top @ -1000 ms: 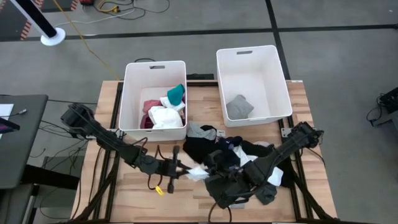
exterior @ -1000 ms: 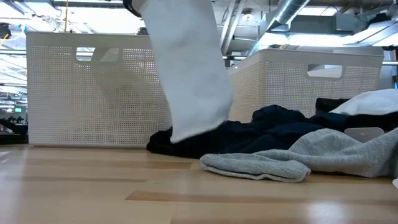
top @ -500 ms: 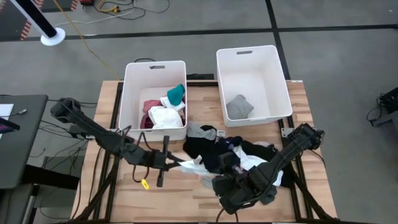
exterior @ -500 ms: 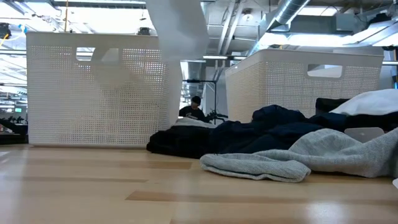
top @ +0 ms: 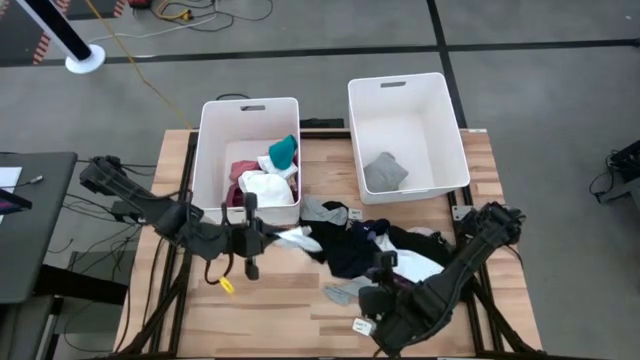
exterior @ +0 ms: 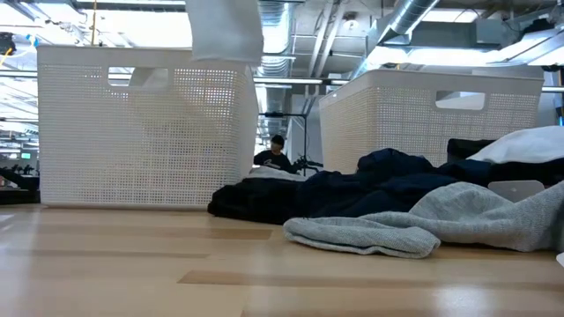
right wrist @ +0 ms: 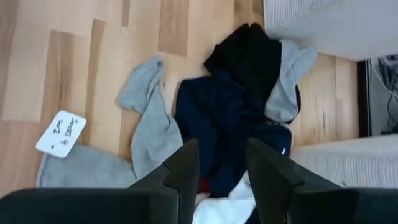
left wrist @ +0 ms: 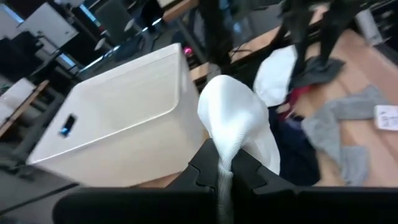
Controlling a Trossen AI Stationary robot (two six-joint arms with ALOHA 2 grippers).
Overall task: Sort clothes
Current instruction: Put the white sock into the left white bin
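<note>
Left gripper: clamped on limp white fabric garment, pinch visible in wrist view, cloth in high view too. Right gripper: parted, empty, above grey sock.

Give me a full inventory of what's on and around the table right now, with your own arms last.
Left bin: one, white, far-left of table; holds maroon, white and teal clothes.
Right bin: one, white, far-right; holds one grey garment.
Clothes pile: one heap, black, navy, grey, white, table centre in front of the bins.
Grey piece: one, near edge of pile, with a white paper tag beside it.
White garment: one, hanging from the left gripper near the left bin.
Left gripper: jaws shut on the white garment.
Right gripper: jaws open, above the pile, holding nothing.
</note>
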